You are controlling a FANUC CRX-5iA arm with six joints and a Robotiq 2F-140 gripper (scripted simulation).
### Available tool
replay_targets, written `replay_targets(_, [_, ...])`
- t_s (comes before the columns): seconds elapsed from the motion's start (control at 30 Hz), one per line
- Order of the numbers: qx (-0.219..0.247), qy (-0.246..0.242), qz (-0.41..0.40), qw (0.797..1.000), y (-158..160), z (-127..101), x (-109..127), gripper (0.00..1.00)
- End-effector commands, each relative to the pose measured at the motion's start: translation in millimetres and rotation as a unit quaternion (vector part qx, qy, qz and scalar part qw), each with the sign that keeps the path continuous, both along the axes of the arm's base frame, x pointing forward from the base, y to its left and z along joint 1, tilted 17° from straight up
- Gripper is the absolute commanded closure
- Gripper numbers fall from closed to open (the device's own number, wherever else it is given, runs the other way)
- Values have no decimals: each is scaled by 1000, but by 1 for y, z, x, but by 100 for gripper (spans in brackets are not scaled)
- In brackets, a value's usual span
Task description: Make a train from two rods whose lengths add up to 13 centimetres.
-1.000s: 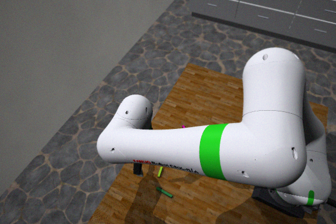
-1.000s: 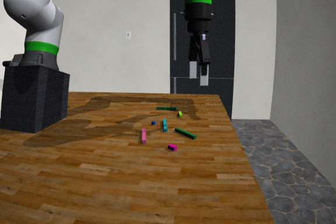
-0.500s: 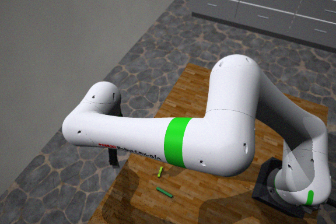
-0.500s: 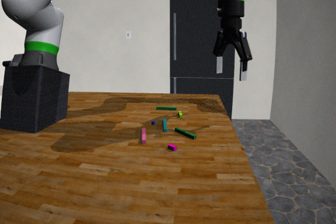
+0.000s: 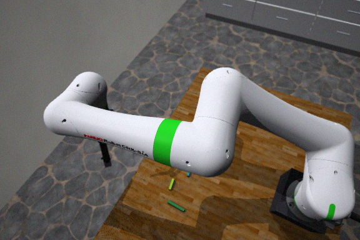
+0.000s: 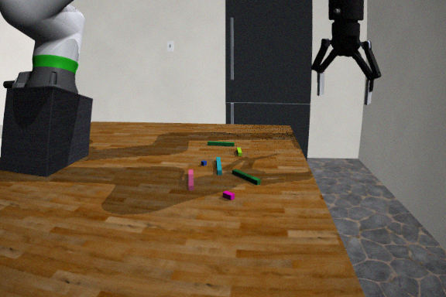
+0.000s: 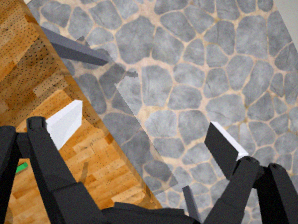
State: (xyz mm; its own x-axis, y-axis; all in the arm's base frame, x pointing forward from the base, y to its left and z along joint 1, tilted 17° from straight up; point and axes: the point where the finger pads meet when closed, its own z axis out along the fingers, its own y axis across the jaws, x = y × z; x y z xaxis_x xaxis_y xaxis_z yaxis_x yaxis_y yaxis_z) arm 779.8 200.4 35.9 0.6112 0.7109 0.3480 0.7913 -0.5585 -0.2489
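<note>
My gripper (image 6: 344, 99) (image 7: 146, 122) is open and empty, high up and beyond the table's edge, well away from the rods. A green rod (image 5: 176, 205) (image 6: 221, 144) lies farthest back in the exterior view, with a lime rod (image 5: 171, 184) (image 6: 239, 151) near it. A turquoise rod (image 5: 188, 174) (image 6: 219, 166) lies between a blue rod (image 6: 204, 163) and a second green rod (image 6: 246, 177). A pink rod (image 6: 190, 179) and a magenta rod (image 6: 228, 196) lie nearer that camera. All lie apart. The arm hides several rods in the top view.
The wooden table (image 5: 312, 107) (image 6: 174, 253) (image 7: 30, 85) carries the robot's dark pedestal (image 6: 46, 133). Stone floor (image 6: 360, 203) (image 7: 185, 100) lies beyond its edge, under the gripper. A wall (image 5: 78, 32) stands past the floor. Dark arm shadows fall across the table.
</note>
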Motion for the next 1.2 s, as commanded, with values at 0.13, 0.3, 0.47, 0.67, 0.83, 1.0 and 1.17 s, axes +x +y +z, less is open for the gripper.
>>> replay_targets(0.13, [14,-39,138,990,-17,-6,43,0])
replay_targets(0.3, [16,-74,212,974,-36,-16,47,0])
replay_targets(0.47, [15,-104,273,956,-55,-27,39,0])
replay_targets(0.67, [8,-146,363,920,-88,-47,9,0])
replay_targets(0.83, [0,-171,421,891,-112,-61,-22,0])
replay_targets(1.0, [-7,-186,458,869,-128,-71,-48,0])
replay_targets(1.17, [-16,-202,502,841,-148,-84,-84,0])
